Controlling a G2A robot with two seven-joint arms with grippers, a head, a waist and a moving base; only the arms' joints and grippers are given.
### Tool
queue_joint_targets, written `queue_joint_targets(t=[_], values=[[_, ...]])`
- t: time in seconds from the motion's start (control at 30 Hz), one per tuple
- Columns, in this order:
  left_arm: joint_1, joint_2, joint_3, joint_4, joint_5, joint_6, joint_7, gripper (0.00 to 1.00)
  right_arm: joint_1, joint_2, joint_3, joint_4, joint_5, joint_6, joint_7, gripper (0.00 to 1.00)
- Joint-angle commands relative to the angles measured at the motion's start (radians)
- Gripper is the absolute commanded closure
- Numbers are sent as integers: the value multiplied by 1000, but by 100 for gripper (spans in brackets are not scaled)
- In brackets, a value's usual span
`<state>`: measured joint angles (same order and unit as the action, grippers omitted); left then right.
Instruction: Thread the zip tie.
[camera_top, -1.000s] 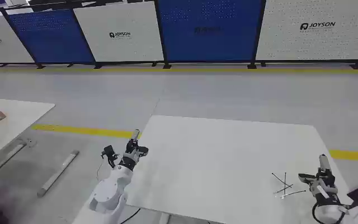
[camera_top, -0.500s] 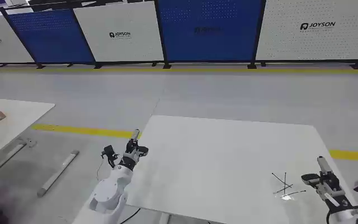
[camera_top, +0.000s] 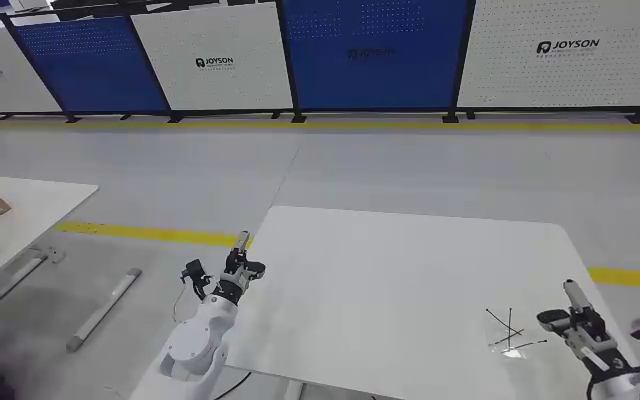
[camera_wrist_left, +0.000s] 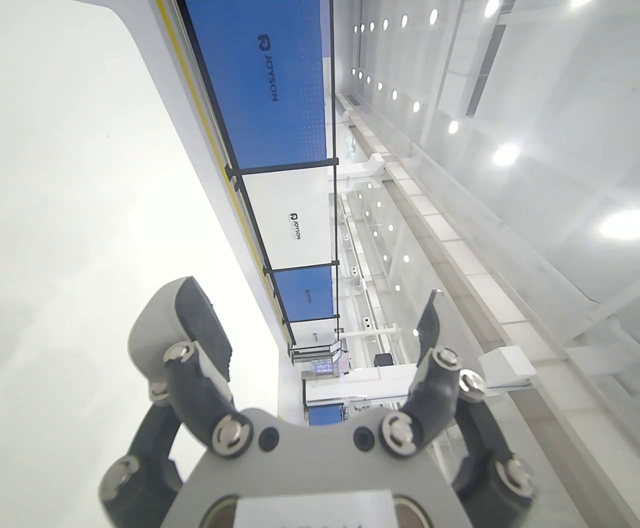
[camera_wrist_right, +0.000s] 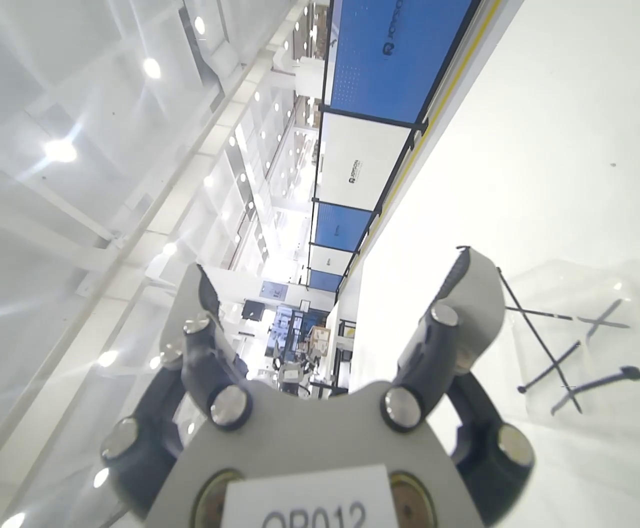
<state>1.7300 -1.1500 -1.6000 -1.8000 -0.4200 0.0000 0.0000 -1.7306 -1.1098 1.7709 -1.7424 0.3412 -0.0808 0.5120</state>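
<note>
Right gripper (camera_wrist_right: 332, 270) is wide open and holds nothing. Compared with one second ago it stands only slightly farther out, at the right edge of the worktop (camera_top: 400, 290); then it was turned a little differently. In the last half second it hardly shifts.

The zip ties (several thin black ones, crossed over each other) lie flat near the right edge of the worktop, on what looks like a clear plastic sheet (camera_wrist_right: 565, 285). They lie exactly as they did a second ago, so none is picked up. In the right wrist view they are beside the gripper, not between its fingers.

Left gripper (camera_wrist_left: 312, 300) is also wide open and empty. It is at the left edge of the worktop, well apart from the ties, and it has not changed place.

In my judgement the task is at its very beginning. No grasp is made yet, and the right gripper must still come to one tie. A tie is thin and flat on smooth plastic, so it is probably easy to miss.
</note>
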Motion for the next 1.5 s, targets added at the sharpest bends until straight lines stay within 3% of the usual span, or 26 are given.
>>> queue_joint_targets(t=[0.0,0.23,0.4,0.8,1.0,1.2,1.27,1.47], values=[[0,0,0,0,0,0,0,0,5,6,37,22,2,-8,63,0],[0,0,0,0,0,0,0,0,5,20,119,109,-4,-58,178,0],[0,0,0,0,0,0,0,0,30,23,94,173,-56,-46,182,0],[0,0,0,0,0,0,0,0,33,23,92,175,-63,-47,174,0],[0,0,0,0,0,0,0,0,37,35,133,220,-79,-144,298,0],[0,0,0,0,0,0,0,0,72,43,119,277,-122,-195,351,0],[0,0,0,0,0,0,0,0,86,47,102,284,-192,-230,354,0],[0,0,0,0,0,0,0,0,86,47,102,284,-192,-230,354,0]])
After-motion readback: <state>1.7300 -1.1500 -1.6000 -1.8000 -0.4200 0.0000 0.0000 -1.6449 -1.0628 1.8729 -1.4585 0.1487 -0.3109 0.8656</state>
